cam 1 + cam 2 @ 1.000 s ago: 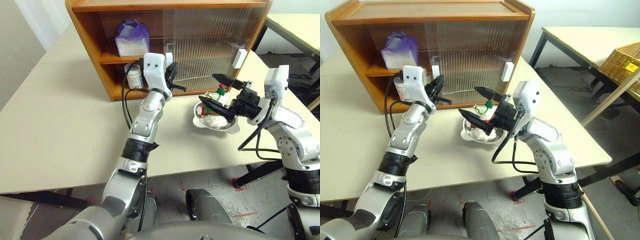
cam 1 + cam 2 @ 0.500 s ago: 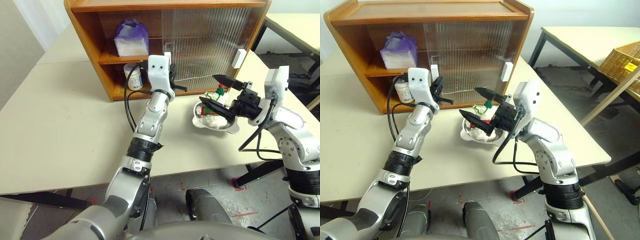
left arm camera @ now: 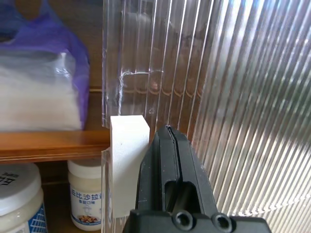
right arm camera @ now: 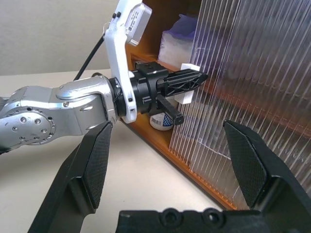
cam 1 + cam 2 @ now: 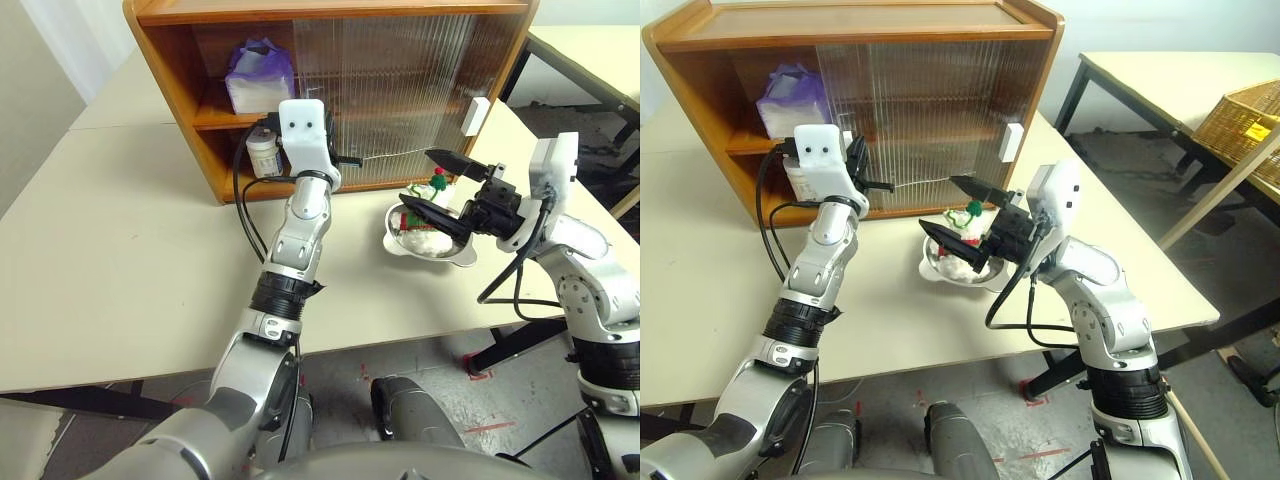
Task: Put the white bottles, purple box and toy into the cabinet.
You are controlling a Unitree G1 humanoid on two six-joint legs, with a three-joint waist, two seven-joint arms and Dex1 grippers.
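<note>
The wooden cabinet (image 5: 180, 70) stands at the back of the table. The purple box (image 5: 262, 75) lies on its upper shelf. Two white bottles (image 3: 17, 194) (image 3: 87, 194) stand on the lower shelf. My left gripper (image 3: 168, 131) is shut, its tip right beside the white handle (image 3: 127, 160) of the left ribbed sliding door (image 5: 400, 70). The toy (image 5: 437, 183), with its red-and-green hat, lies in a steel bowl (image 5: 460, 258) on the table in front of the cabinet. Just above that bowl my right gripper (image 5: 418, 177) hangs open, holding nothing.
A second white handle (image 5: 476, 117) sits at the right end of the cabinet's doors. Another table (image 5: 1160, 75) stands to the right across a gap, with a wicker basket (image 5: 1240, 110) on it. Bare tabletop (image 5: 120, 230) stretches to the left of the cabinet.
My left gripper has moved left with the door handle, and the left sliding door has slid left over more of the open shelves. The right arm has kept still.
</note>
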